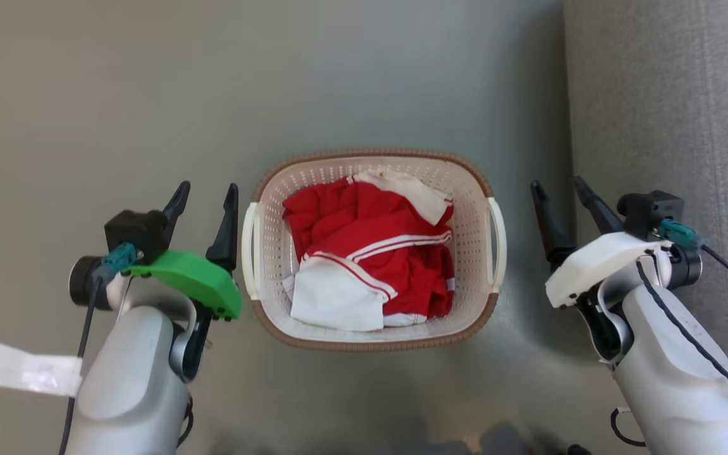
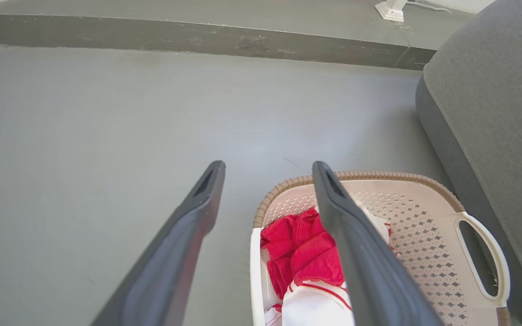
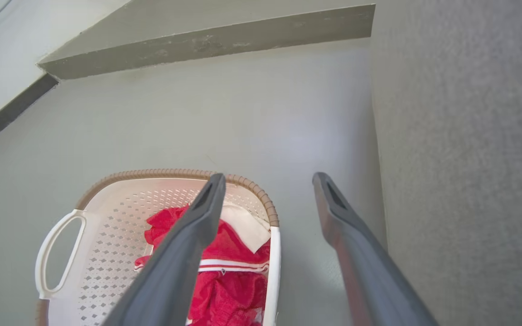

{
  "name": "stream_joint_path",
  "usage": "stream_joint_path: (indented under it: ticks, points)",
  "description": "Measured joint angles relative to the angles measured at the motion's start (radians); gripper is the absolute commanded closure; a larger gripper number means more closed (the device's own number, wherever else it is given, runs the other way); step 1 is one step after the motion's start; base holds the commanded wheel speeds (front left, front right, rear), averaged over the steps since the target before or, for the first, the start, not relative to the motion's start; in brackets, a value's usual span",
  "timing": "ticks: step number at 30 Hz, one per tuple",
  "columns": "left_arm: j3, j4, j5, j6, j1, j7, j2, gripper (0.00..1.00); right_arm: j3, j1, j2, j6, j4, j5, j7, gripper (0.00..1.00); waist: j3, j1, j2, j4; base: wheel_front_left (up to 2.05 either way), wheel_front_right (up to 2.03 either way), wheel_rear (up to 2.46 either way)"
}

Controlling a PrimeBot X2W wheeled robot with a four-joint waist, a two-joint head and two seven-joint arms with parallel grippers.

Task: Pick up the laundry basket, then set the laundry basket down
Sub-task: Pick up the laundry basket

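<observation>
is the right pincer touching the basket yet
Apart. The head view shows a strip of bare floor between the open right pincer and the nearest handle of the basket.

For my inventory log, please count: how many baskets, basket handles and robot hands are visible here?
Basket: 1
Handles: 2, left handle, right handle
Hands: 2, left hand, right hand
Total: 5

I see a plain grey floor (image 1: 149,95) below me. The laundry basket (image 1: 373,153) sits directly on it, with a grey upholstered seat (image 1: 667,95) standing near it on my right.
</observation>
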Motion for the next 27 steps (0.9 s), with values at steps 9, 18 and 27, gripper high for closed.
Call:
stream_joint_path:
  ticks: [9, 18, 27]
  points:
    - [-0.04, 0.117, -0.034, -0.001, -0.107, 0.01, -0.005, 0.0, 0.025, -0.079, 0.017, 0.009, 0.112, 0.007, 0.022, 0.0, 0.096, -0.0001, 0.0, 0.006, 0.0, 0.0, 0.0]
    - [-0.069, 0.239, -0.083, -0.001, -0.192, 0.046, -0.008, 0.0, 0.056, -0.156, 0.03, 0.018, 0.227, 0.013, 0.063, 0.0, 0.186, -0.0001, 0.0, 0.009, 0.0, 0.0, 0.0]
    - [-0.126, 0.313, -0.11, -0.004, -0.261, 0.067, -0.009, 0.0, 0.088, -0.22, 0.037, 0.026, 0.306, 0.014, 0.082, 0.0, 0.268, -0.0001, 0.0, 0.003, 0.0, 0.0, 0.0]
